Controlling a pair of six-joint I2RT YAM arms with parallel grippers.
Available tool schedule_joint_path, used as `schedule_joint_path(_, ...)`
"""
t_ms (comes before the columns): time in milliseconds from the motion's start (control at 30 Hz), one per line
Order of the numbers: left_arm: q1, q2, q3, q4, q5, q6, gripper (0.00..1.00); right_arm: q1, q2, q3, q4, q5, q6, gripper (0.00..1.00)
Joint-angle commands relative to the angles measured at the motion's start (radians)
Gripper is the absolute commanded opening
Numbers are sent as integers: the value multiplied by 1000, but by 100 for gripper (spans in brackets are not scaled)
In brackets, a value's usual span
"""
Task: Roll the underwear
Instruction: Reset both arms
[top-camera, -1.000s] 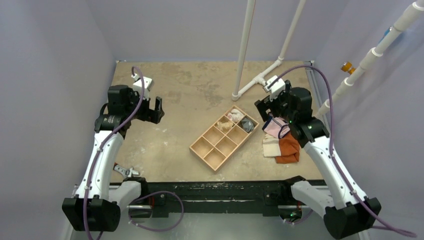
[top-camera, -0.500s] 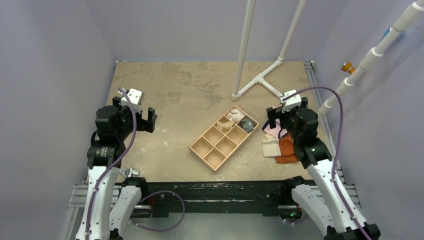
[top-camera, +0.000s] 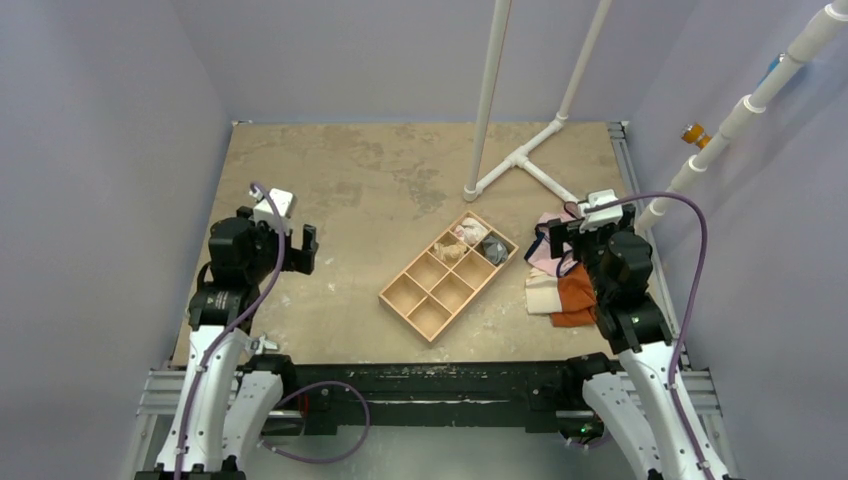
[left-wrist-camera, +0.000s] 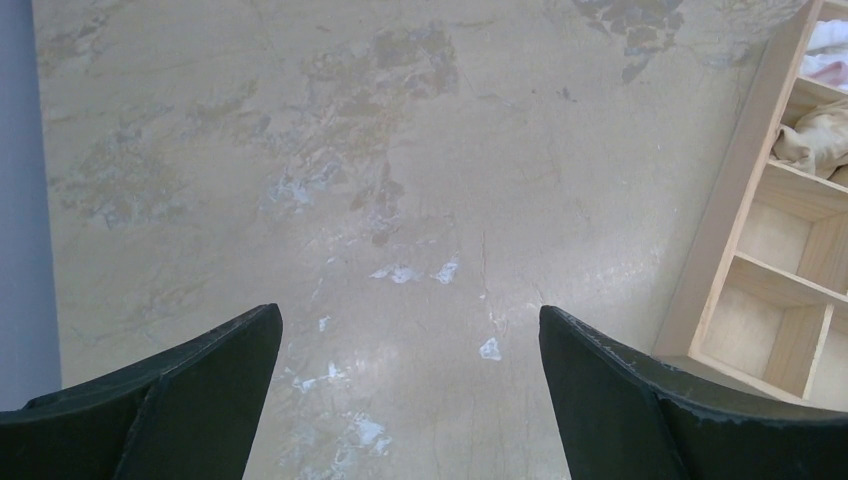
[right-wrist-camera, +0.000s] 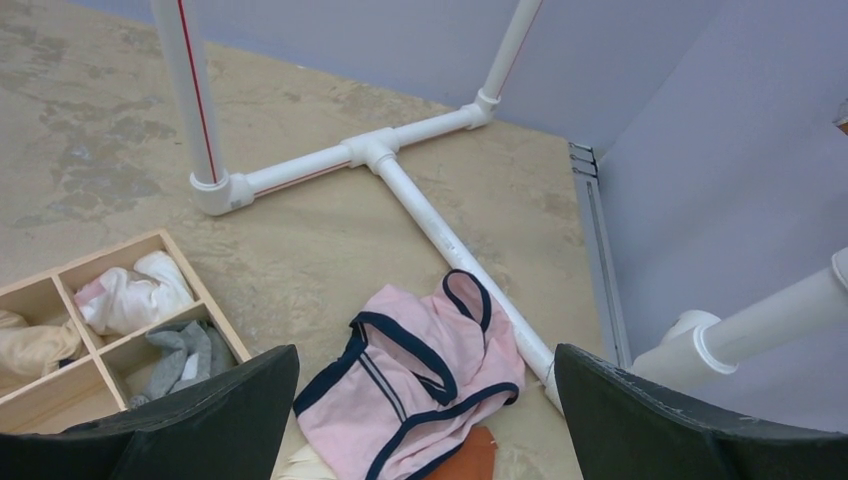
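Observation:
The underwear is in view: pink briefs lie on the table. My left gripper (top-camera: 302, 248) (left-wrist-camera: 408, 315) hangs open over bare mottled table, left of the wooden tray (top-camera: 405, 300) (left-wrist-camera: 720, 230). My right gripper (top-camera: 556, 238) (right-wrist-camera: 425, 352) is open too, held above a pile at the right. Topmost in that pile are pink briefs (right-wrist-camera: 420, 380) (top-camera: 548, 255) with dark edging. Nothing sits between either pair of fingers.
Under the pink briefs lie a cream cloth (top-camera: 543, 295) and an orange cloth (top-camera: 577, 295) (right-wrist-camera: 465, 462). The tray holds a tan bundle (top-camera: 450, 250) (left-wrist-camera: 815, 135), a white one (right-wrist-camera: 135, 295) and a grey one (right-wrist-camera: 180, 355). A white pipe stand (top-camera: 520, 160) (right-wrist-camera: 380, 150) rises behind.
Both arms have drawn back toward the near edge. The right gripper moved toward the right; the left shifted slightly. The cloths have not moved.

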Motion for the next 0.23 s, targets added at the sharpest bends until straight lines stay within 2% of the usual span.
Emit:
schedule_joint_path(0,7,-48,-15,72,33,11,100,-10,-28,-17,59,24,-14,99)
schedule_joint_path(200,7,-78,-24,81,11,12,100,-10,-11,-21,69,67,-41,99)
